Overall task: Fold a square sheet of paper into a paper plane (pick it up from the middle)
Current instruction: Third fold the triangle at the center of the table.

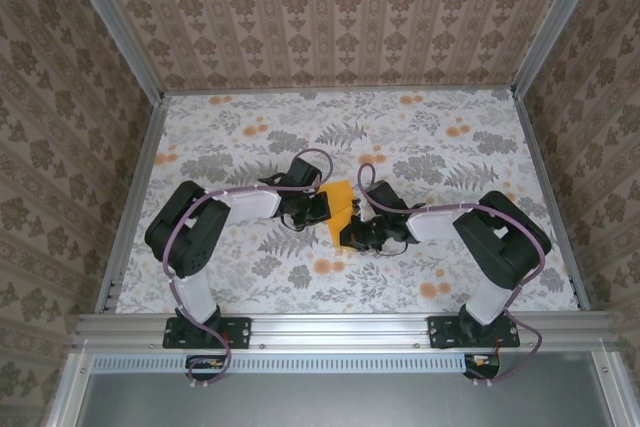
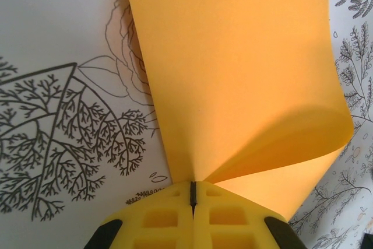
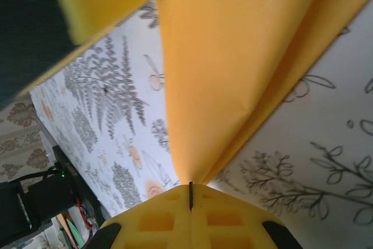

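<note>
I hold the square sheet of paper (image 1: 340, 209) pinched: left gripper (image 2: 193, 193) at its 9 o'clock, right gripper (image 3: 190, 193) near 4. Loosely curled, no crease I can see; folding remains.

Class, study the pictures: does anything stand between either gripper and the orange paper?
Nothing visible does. The left gripper and the right gripper are each shut directly on the paper, which curves between them.

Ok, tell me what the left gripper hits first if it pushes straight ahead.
The left gripper is shut on the square sheet of paper, so that comes first; past it, likely the right gripper facing it, depth unclear.
</note>
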Tool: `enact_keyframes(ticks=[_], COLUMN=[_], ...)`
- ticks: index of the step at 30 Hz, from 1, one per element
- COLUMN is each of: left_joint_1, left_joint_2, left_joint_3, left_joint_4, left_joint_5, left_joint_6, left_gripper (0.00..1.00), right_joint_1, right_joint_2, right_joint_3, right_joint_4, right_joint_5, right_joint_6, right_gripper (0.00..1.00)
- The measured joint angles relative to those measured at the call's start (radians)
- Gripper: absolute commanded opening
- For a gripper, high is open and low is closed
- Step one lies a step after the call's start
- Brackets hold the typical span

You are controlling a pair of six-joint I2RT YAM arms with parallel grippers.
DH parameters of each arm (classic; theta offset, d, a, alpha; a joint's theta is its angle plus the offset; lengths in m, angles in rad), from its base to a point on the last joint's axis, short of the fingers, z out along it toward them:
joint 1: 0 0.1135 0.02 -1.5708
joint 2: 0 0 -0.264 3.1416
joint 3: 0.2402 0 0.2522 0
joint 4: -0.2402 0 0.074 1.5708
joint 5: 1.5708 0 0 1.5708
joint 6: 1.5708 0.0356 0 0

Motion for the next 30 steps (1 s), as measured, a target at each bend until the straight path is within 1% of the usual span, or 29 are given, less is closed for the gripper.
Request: enact_keyframes(ticks=[4, 6, 15, 22, 27, 30], left_joint_1=[0.000, 0.000, 0.000, 0.000, 0.000, 0.000], left_joint_2=[0.000, 0.000, 0.000, 0.000, 0.000, 0.001], left_joint_3=[0.000, 0.000, 0.000, 0.001, 0.002, 0.002], left_joint_4=[0.000, 0.000, 0.000, -0.001, -0.003, -0.003], left_joint_5=[0.000, 0.000, 0.000, 0.000, -0.002, -0.004], left_joint_6=[0.000, 0.000, 0.000, 0.000, 0.000, 0.000], left_gripper=[0.00, 0.00, 0.00, 0.00, 0.00, 0.00], right_joint_1=[0.000, 0.001, 0.033, 0.034, 0.032, 0.027], right_joint_2=[-0.068, -0.077, 0.003, 0.061, 0.062, 0.028], right_joint_3=[0.000, 0.001, 0.031, 0.037, 0.053, 0.061], right_joint_4=[-0.003, -0.003, -0.007, -0.029, -0.060, -0.095], right_joint_5=[0.004, 0.007, 0.011, 0.026, 0.023, 0.023], right_joint_6=[-0.012, -0.019, -0.019, -0.029, -0.049, -0.050], right_gripper=[0.02, 0.02, 0.01, 0.01, 0.01, 0.02])
